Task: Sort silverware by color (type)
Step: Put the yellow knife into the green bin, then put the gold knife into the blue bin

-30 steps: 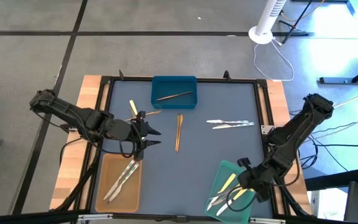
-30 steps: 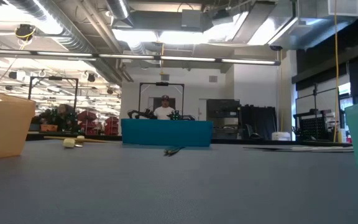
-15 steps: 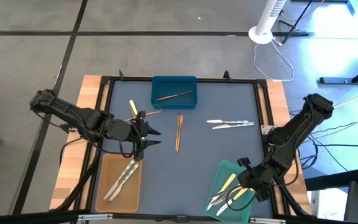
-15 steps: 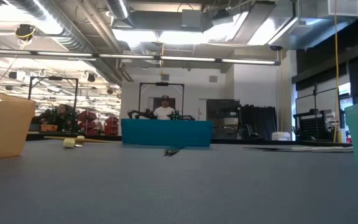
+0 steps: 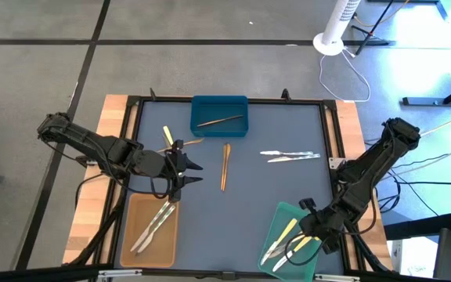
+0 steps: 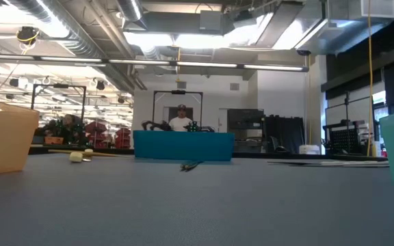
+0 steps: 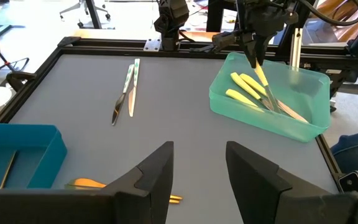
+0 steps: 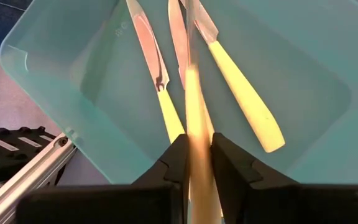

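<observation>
My right gripper [image 8: 197, 169] hangs over the green tray [image 5: 282, 216] at the near right, shut on a yellow-handled utensil [image 8: 192, 93]. Three more yellow-handled pieces [image 7: 247, 93] lie in that tray. My left gripper [image 5: 188, 172] stands open above the mat's left part, touching nothing. On the mat lie a silver pair [image 5: 290, 156], a wood-brown pair [image 5: 225, 166], a yellow piece [image 5: 167, 135] and a brown piece [image 5: 193, 142]. The blue tray [image 5: 202, 124] holds one brown piece [image 5: 221, 120]. The tan tray [image 5: 135, 215] holds silver pieces [image 5: 155, 223]. My right gripper pinches the utensil's yellow handle [image 8: 193, 134] between its two fingers [image 8: 174, 163]. The fingers slant down from the table's right, and the utensil runs along them, its metal end [image 7: 267, 93] pointing down into the green tray. Whether that end touches the tray I cannot tell.
A black frame [image 5: 331, 141] rims the grey mat, with wooden table edges outside it. Bare mat lies between the trays in the middle. A person [image 6: 181, 120] stands far behind the table in the low view.
</observation>
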Controlling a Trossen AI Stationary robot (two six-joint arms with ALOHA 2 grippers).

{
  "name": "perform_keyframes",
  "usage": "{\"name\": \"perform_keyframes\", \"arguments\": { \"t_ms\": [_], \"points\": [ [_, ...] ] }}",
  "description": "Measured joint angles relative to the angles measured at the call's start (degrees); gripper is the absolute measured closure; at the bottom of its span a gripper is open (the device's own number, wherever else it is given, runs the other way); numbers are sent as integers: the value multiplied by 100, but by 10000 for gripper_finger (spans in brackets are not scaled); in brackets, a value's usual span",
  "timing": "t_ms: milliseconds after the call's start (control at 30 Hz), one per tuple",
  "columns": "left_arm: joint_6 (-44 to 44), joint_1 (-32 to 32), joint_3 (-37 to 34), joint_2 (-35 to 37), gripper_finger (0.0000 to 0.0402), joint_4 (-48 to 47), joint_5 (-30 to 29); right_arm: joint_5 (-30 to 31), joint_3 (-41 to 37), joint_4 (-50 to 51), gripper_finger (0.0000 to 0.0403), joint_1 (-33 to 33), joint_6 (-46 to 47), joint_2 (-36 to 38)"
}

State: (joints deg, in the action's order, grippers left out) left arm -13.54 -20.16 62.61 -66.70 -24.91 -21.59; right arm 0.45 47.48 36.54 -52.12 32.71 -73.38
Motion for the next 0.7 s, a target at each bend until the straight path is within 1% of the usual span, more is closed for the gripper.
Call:
{"name": "perform_keyframes", "arguments": {
  "t_ms": [100,333,400,533,700],
  "points": [
    [0,0,0,0,260,-2,0,72,0,-1,336,0,1,0],
    [7,-1,0,0,260,-2,-1,519,0,-1,256,0,148,0],
    [9,-2,0,0,260,-2,-1,557,0,-1,239,2,148,0],
    [11,-2,0,0,260,-2,-1,513,0,-1,216,2,149,0],
    [13,-2,0,0,260,-2,-1,500,0,-1,205,2,149,0]
  ]
}}
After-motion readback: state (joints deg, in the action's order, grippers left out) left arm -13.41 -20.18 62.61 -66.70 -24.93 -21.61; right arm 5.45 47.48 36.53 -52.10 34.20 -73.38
